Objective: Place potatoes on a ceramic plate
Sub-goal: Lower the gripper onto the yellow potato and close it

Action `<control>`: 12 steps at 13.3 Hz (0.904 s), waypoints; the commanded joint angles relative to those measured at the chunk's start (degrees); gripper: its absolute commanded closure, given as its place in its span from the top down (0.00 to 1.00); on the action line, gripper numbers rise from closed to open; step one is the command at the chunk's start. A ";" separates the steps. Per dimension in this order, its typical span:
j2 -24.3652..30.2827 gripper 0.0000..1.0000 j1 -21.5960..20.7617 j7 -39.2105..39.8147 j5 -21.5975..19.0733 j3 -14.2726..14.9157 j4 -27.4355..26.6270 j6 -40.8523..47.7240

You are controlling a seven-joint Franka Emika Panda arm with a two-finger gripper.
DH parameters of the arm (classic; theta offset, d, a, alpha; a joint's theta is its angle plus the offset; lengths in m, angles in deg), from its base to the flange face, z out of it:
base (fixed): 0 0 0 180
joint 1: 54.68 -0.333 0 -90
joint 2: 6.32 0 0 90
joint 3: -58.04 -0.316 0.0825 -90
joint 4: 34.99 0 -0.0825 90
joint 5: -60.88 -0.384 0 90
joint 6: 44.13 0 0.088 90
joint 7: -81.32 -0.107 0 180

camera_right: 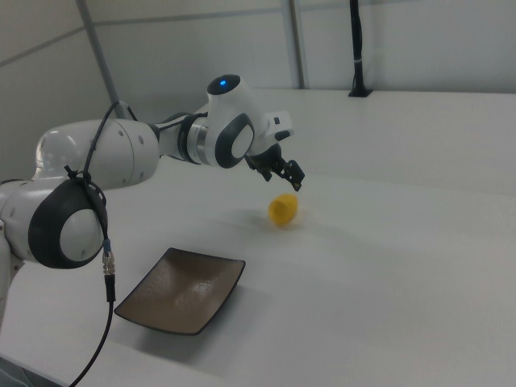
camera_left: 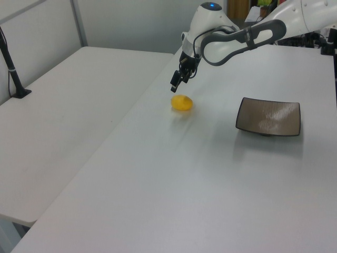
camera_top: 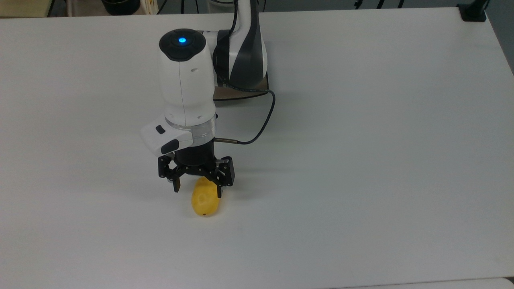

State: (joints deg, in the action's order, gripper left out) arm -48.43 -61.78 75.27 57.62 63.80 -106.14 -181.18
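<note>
In the top view, the white counter (camera_top: 381, 140) is smooth and matte and takes up nearly the whole frame. Left of centre stands the arm, a glossy white shell with a black cap and a blue light on top, ending in the black tool (camera_top: 196, 191). Its two thin fingers (camera_top: 176, 185) are spread wide and hold nothing; they hang around the upper end of the potato (camera_top: 204, 202), one to either side, and neither touches it. The potato is a small bright yellow oval with a smooth skin, shallow dimples and a tiny dark spot near its lower end, lying on the counter just below the frame's centre. A thin black cable (camera_top: 265, 120) curves from the wrist up toward the ceramic plate (camera_top: 241, 93), of which a brown sliver with a dark rim shows behind the arm in the upper middle.

In the left view, the potato (camera_left: 182, 103) sits just right of centre under the tool (camera_left: 176, 84), and the square, shallow, brown-grey plate (camera_left: 268, 116) with fine streaks lies well apart at centre right.
</note>
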 commanded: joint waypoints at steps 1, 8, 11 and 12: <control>-1.39 1.00 0.15 -1.68 1.59 0.31 0.92 -2.26; -3.94 1.00 0.15 -1.68 3.61 -0.04 0.57 -2.34; -4.65 1.00 0.24 -1.77 3.61 -0.31 0.30 -2.34; -4.65 1.00 0.24 -1.68 3.61 -0.39 0.21 -2.34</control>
State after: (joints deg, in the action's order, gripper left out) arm -52.46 -61.51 75.12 60.09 63.78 -106.11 -182.52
